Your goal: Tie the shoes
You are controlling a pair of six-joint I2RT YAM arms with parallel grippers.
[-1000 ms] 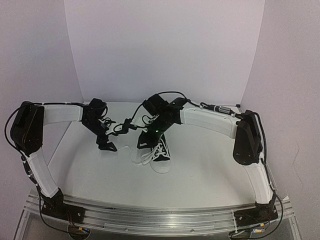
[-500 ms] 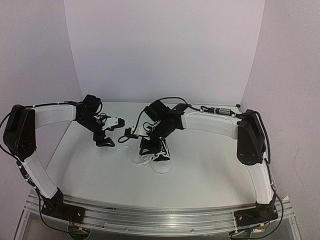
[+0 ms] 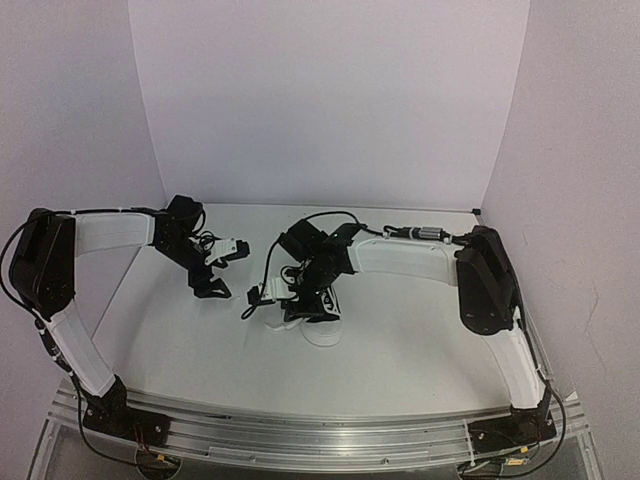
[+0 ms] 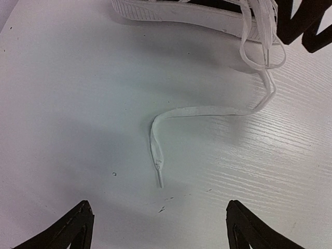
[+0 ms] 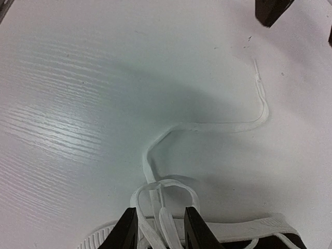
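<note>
Left hand: the left hand [image 4: 157, 207] hangs low over the worktop [image 4: 62, 104], fingers spread wide, nothing between them.
Straight ahead of it: the loose lace end [image 4: 157, 168] lies flat on the worktop just in front of the gap, its tip pointing back toward the hand.
Axis of that end: the last stretch runs along the hand's forward line, so the fingers' closing line crosses it squarely. Farther out the lace bends, runs sideways, then climbs to the shoe.
Shoe: the shoe [image 4: 176, 11] lies beyond the lace at the far edge of the left wrist view, its white sole side-on to the hand. In the top view its white toe points toward the arm bases.
Right hand: the right hand [image 5: 161, 215] sits right over the shoe's lacing, fingers narrow with a gap showing. Strands of a lace loop [image 5: 162, 188] lie in that gap, and no pinch on them is visible.
Nearer hand: the left, by my reading. The loose end lies close before it and well apart from the right hand.
Coming move, as a judgement: a short reach forward and down by the left hand should bring the end between its fingers, with no turn of the wrist needed.
</note>
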